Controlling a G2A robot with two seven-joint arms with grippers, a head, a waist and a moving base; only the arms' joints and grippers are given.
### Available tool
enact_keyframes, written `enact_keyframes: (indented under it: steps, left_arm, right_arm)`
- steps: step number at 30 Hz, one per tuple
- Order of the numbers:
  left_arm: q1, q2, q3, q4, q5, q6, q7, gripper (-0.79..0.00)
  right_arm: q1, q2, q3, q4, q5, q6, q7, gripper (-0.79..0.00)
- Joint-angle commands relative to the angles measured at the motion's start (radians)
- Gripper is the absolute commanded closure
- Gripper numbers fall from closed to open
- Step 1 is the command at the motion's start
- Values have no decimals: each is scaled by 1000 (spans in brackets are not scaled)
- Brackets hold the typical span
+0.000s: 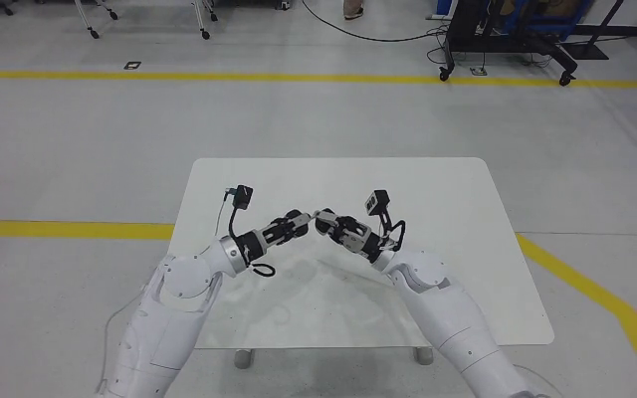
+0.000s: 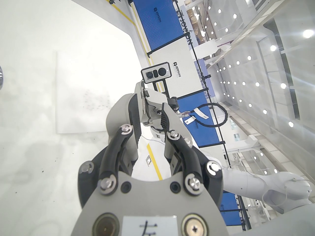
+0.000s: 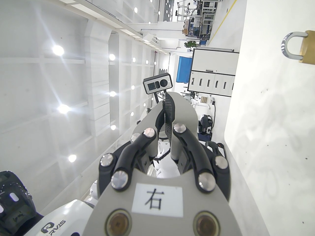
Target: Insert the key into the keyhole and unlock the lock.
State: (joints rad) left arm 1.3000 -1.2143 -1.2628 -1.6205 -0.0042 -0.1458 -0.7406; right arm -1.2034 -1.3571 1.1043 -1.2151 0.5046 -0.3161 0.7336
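The left gripper (image 2: 150, 105) stands partly open, tip to tip with the right gripper (image 3: 168, 101), whose fingers are pressed together; whether they pinch anything I cannot tell. Both meet above the white table (image 1: 448, 199), which stands on a grey floor (image 1: 299, 109) with yellow lines. The padlock (image 3: 301, 46), brass-bodied with a silver shackle, lies flat on the table, apart from the grippers.

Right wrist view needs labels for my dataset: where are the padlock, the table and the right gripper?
padlock (image 3: 308, 46), right wrist view, on its brass body.
table (image 3: 270, 124), right wrist view, on bare white top.
right gripper (image 3: 166, 99), right wrist view, between the tips of its fingers.
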Motion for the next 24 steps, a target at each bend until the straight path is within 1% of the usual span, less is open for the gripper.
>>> enact_keyframes:
  steps: [1, 6, 10, 18, 20, 22, 24]
  left_arm:
    - [-2, 2, 2, -1, 18, 3, 1, -175]
    - [-1, 4, 6, -5, 22, 11, 5, -163]
    - [-2, 5, 12, -6, 28, 10, 6, -132]
    - [-3, 9, 21, -9, 42, 18, 10, -95]
    - [-4, 9, 23, -9, 44, 19, 11, -65]
    - [-5, 10, 24, -8, 48, 21, 12, -9]
    - [-6, 11, 25, -8, 50, 27, 15, 0]
  right_arm:
    - [0, 0, -2, 0, -2, 1, 1, 0]
    - [0, 0, -6, -1, -6, 0, 4, 0]
    - [0, 0, -7, -1, -7, 1, 5, 0]
    - [-3, 0, -9, -6, -6, -2, 11, 0]
    - [-4, 1, -8, -6, -7, -2, 10, 0]
    - [-4, 1, -8, -8, -9, -2, 9, 0]
    - [-5, 1, -8, -9, -9, -2, 9, 0]
